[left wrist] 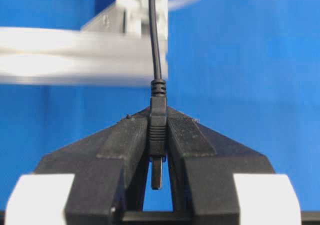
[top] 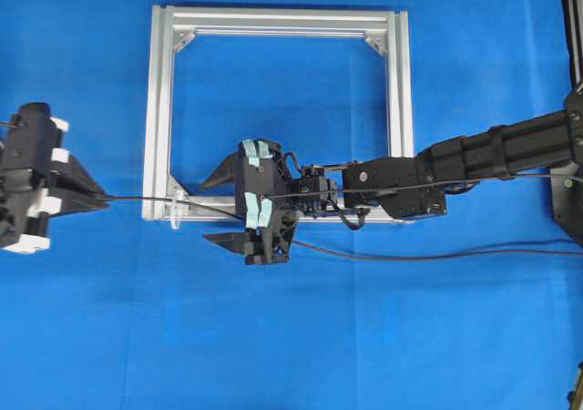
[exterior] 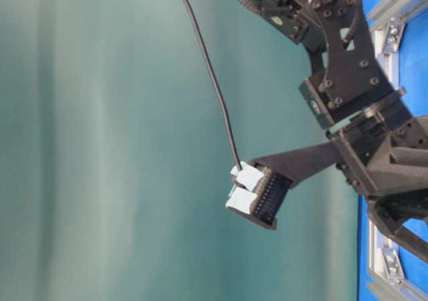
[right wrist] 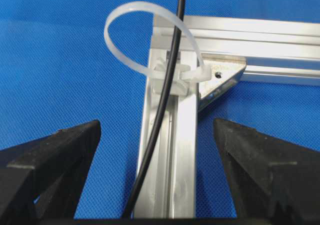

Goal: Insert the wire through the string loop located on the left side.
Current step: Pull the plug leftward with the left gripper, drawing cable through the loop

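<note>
Blue tabletop (top: 364,337) carries a square silver aluminium frame (top: 397,91), lying flat, with corner brackets at its inside corners. Right arm (top: 510,150) reaches in from the right edge of the overhead view across the frame's lower rail. Right end effector (top: 221,210) sits over that rail near the lower-left corner, fingers spread wide with nothing between them; in its wrist view the two dark fingers (right wrist: 55,160) flank the rail, apart from it on either side. Left end effector (top: 96,196) is at the far left of the overhead view, outside the frame, closed on the plug end of the wire (top: 137,198). Left wrist view shows the plug (left wrist: 157,135) clamped between the two fingertips (left wrist: 125,140), strain relief poking out ahead, metal tip pointing back toward the camera. From there the wire runs rightward through the string loop (top: 175,217) at the frame's lower-left corner, passes the right end effector and trails off along the right arm. Right wrist view confirms it: the whitish translucent loop (right wrist: 120,20) arches up off the corner, and the black wire passes under the arch, slanting across the rail.
</note>
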`<state>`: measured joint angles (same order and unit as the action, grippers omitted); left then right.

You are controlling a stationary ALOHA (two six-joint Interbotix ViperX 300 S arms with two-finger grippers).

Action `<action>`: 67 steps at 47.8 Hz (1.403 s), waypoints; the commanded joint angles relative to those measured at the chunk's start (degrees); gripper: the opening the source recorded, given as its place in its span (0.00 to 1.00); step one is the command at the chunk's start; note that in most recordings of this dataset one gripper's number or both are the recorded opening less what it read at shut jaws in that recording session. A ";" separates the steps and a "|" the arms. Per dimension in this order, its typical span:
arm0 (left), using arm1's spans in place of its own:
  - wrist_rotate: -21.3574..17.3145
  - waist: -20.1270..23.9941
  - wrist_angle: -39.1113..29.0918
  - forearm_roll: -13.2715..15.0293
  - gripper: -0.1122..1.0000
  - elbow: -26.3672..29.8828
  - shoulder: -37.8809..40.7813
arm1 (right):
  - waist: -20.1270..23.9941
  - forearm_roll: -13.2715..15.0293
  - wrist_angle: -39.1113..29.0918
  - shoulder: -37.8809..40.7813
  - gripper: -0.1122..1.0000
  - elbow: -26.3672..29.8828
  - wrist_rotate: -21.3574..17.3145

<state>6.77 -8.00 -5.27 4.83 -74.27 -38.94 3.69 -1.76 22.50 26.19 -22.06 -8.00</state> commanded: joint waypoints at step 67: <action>4.48 -1.23 -21.36 -1.41 0.18 3.87 -17.31 | 0.18 0.18 0.35 -2.20 0.93 0.70 0.09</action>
<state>11.25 -9.05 -26.81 3.52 -71.19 -56.51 3.78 -1.67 22.50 26.19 -22.06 -8.00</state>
